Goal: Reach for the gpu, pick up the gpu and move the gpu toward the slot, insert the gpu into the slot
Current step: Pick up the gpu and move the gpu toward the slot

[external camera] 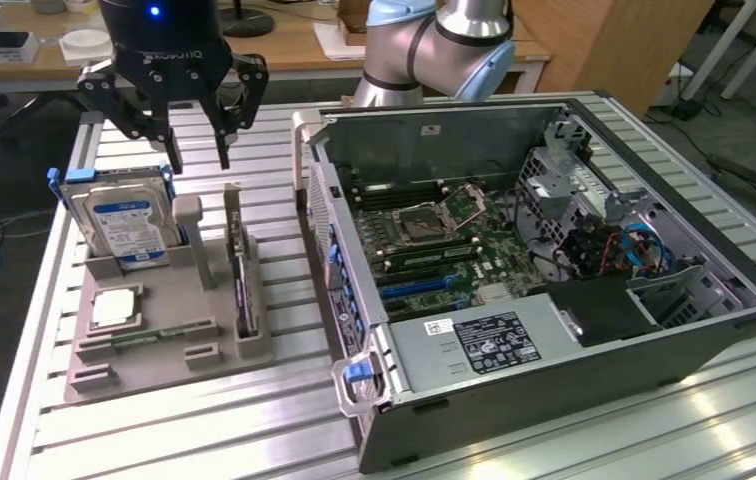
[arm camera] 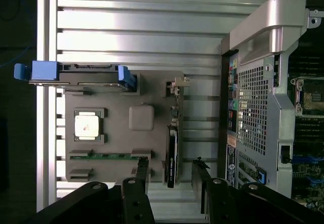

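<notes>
- Nearest the wrist camera are the gripper (arm camera: pixel 171 172) fingers (arm camera: pixel 142 176). The jaws are spread wide with nothing between them, and you can see the same in the exterior view, where the gripper (external camera: pixel 198 155) hangs above the far end of the grey holder (external camera: pixel 178 345).
- The gpu (arm camera: pixel 172 155) stands on its long edge in a groove of that holder (arm camera: pixel 116 138), on the side nearest the computer case (external camera: pixel 552 385). In the exterior view the gpu (external camera: pixel 242 275) is below the gripper and toward that view's right, not touched.
- From the wrist, the two fingers sit either side of the card's line, near one end of it rather than over its middle.
- The hard drive (external camera: pixel 122 225) stands upright just beside the gripper's path. If you come down off line, a finger could strike it or the holder's post.
- The card is thin. My judgement is that a grip near one end could let it swing or twist in the jaws.
- The case wall (arm camera: pixel 253 97) is close to the gpu's groove, so the outer finger has little room there.
- The cpu chip (arm camera: pixel 87 125) lies flat and the memory stick (arm camera: pixel 104 156) stands on its long edge, both well clear of the card.
</notes>
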Action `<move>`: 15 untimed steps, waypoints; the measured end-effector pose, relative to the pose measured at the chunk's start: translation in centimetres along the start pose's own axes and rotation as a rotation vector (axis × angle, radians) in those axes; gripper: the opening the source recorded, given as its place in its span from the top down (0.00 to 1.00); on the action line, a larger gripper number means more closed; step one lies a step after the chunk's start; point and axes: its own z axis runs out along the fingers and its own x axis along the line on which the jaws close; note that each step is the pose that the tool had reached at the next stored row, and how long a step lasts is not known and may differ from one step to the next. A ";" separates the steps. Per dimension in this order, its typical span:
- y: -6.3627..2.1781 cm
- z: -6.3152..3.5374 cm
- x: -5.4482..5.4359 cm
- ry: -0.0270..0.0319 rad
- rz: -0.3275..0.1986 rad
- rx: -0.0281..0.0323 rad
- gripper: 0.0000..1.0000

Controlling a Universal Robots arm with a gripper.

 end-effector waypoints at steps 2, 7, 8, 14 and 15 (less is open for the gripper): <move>0.00 0.00 0.0 0.0000 0.000 0.0000 0.51; -0.02 0.00 0.0 0.0000 0.000 0.0000 0.45; -0.05 0.00 0.0 0.0001 -0.004 -0.0001 0.45; -0.06 0.02 0.0 0.0014 -0.031 -0.0006 0.45; -0.06 0.08 0.0 0.0013 -0.031 -0.0007 0.45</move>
